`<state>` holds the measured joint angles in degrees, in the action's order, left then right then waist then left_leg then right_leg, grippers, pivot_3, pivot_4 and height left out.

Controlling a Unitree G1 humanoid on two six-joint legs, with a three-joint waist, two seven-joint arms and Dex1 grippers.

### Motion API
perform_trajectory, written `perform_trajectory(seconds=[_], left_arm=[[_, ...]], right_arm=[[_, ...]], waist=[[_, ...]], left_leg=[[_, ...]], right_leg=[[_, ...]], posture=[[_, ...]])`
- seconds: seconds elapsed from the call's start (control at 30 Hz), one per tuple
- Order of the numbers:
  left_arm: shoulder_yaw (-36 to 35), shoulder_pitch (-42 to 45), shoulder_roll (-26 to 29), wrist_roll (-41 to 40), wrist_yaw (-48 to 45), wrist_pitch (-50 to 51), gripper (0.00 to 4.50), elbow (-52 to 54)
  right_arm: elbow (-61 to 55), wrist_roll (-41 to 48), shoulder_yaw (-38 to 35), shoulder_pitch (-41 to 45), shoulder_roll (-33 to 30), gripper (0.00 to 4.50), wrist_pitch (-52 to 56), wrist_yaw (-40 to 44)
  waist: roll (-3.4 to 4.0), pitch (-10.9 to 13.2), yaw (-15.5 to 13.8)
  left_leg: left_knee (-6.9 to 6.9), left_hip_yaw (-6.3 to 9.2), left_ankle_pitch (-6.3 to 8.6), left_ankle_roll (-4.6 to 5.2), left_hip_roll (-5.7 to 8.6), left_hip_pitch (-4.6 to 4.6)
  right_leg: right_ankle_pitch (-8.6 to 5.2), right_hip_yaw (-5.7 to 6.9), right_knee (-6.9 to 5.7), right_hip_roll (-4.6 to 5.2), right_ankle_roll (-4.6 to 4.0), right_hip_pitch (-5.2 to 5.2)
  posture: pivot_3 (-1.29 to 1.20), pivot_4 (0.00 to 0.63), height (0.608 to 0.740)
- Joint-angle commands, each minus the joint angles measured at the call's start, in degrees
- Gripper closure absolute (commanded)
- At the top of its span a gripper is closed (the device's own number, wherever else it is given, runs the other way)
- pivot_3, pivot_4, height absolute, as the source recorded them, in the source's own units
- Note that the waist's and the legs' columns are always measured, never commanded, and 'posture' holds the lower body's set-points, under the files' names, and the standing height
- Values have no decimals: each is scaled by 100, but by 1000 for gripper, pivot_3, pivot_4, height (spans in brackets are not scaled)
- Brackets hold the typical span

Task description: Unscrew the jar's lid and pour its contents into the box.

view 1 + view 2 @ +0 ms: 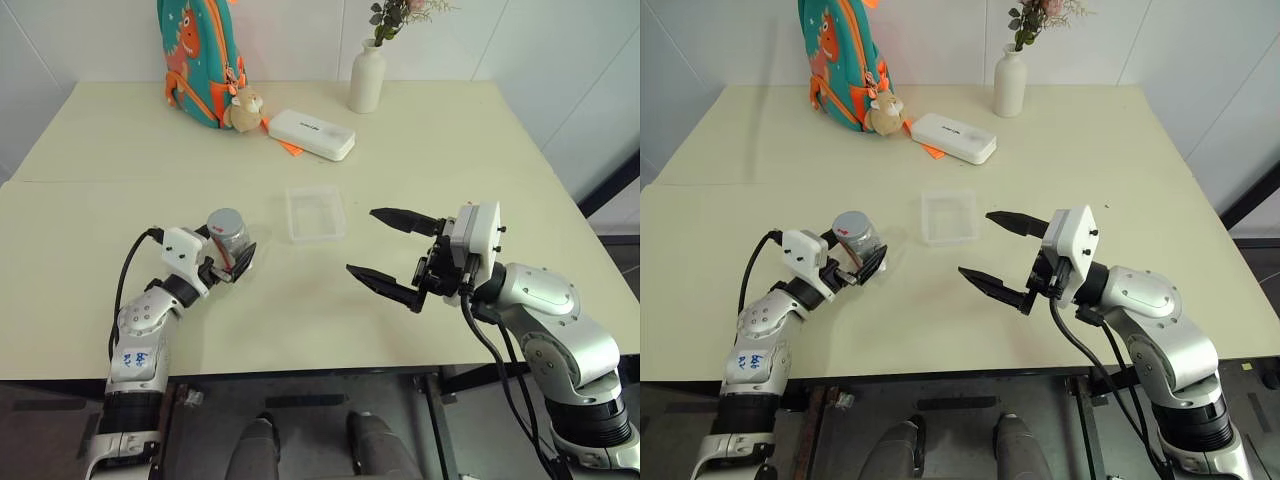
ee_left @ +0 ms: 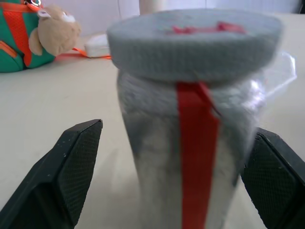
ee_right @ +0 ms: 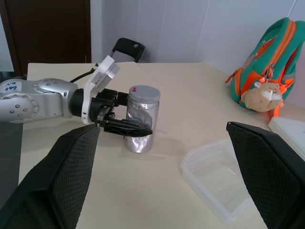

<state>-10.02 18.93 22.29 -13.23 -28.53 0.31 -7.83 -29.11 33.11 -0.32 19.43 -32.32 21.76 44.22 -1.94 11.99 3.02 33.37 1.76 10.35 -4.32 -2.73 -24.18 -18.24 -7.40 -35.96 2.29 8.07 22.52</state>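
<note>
The jar (image 1: 229, 235) stands upright on the table's left part, clear with a red strip down its side, and its grey lid (image 1: 226, 219) is on. I cannot make out the contents through its cloudy wall. My left gripper (image 1: 236, 254) is open with one finger on each side of the jar; the left wrist view shows a gap between the jar (image 2: 190, 143) and the fingers (image 2: 71, 162). The clear shallow box (image 1: 294, 216) sits at mid-table, to the right of the jar. My right gripper (image 1: 361, 241) hovers open and empty just right of the box.
At the back of the table there is a teal-and-orange backpack (image 1: 200, 55) with a plush bear (image 1: 243, 110). A white oblong case (image 1: 311, 134) and a white vase (image 1: 367, 77) with flowers are there too. The table's near edge runs just below both arms.
</note>
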Motion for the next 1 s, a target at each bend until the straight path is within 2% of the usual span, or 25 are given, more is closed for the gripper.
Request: perform_trajectory(seconds=[0.03, 0.1, 0.27, 0.3, 0.43, 0.5, 0.7, 0.83, 0.9, 1.0], left_arm=[[62, 108, -41, -62, -127, -142, 431, -65], [65, 132, -49, -86, -171, -132, 867, -109], [77, 142, -39, -146, -305, 29, 2363, -173], [74, 138, -37, -160, -326, 46, 2458, -161], [6, 182, -35, -379, -490, 58, 2456, 31], [-122, 215, 68, -781, -790, 207, 2456, 328], [-80, 80, 1093, -1746, -2052, 1398, 2456, 1358], [271, 299, 1407, -1710, -2422, 1755, 2456, 1499], [492, 500, 1376, -1624, -2491, 1864, 2456, 1491], [732, 818, 1176, -1507, -2369, 1937, 2456, 1422]], right_arm=[[-272, -25, -91, -35, 36, 0, -85, -118], [-307, -47, -96, -74, 37, 0, -93, -167], [-339, -72, -99, -147, 38, 0, -117, -240], [-335, -76, -101, -154, 41, 0, -122, -249], [-306, -75, -112, -162, 57, 0, -128, -262], [-292, -4, -108, -113, 100, 0, -54, -304], [-466, 675, 25, 783, 362, 0, 976, -870], [-312, 695, 299, 1401, 525, 0, 1561, -1139], [-162, 766, 377, 1680, 616, 0, 1796, -1181], [9, 889, 472, 1948, 736, 0, 2085, -1155]], waist=[[0, 0, 5], [0, 0, 7], [0, 0, -2], [0, 0, -2], [0, 0, 1], [0, 0, 2], [1, 0, 54], [3, -1, 25], [2, -1, -5], [1, 0, -16]], left_leg=[[-1, 0, 0, 0, 0, 0], [-4, 0, 0, 0, 0, 1], [-3, 1, 0, 0, 0, 0], [-3, 1, 0, 0, 0, 1], [-2, 1, 0, 0, 0, 1], [-2, 1, 0, 0, 0, 1], [-7, 0, 0, -1, -3, 3], [-7, 1, 0, -1, -4, 5], [-6, 2, 0, 0, -3, -2], [-3, 2, 2, 4, 0, -10]], right_leg=[[0, 0, 0, 0, 0, 0], [0, 0, -1, -1, 0, 2], [0, 0, -1, 0, 1, 1], [0, 0, -1, 0, 1, 1], [1, 0, -1, 0, 2, 0], [1, 0, -1, 0, 2, 0], [0, -1, -8, -2, -1, 4], [-7, 0, -8, -1, -13, 4], [-27, 1, -2, 1, -51, 5], [-26, 2, 1, 3, -49, 6]], posture=[[0, 150, 740], [0, 150, 740], [0, 150, 740], [0, 150, 740], [0, 150, 740], [0, 150, 740], [0, 150, 740], [0, 150, 740], [0, 150, 740], [0, 150, 740]])
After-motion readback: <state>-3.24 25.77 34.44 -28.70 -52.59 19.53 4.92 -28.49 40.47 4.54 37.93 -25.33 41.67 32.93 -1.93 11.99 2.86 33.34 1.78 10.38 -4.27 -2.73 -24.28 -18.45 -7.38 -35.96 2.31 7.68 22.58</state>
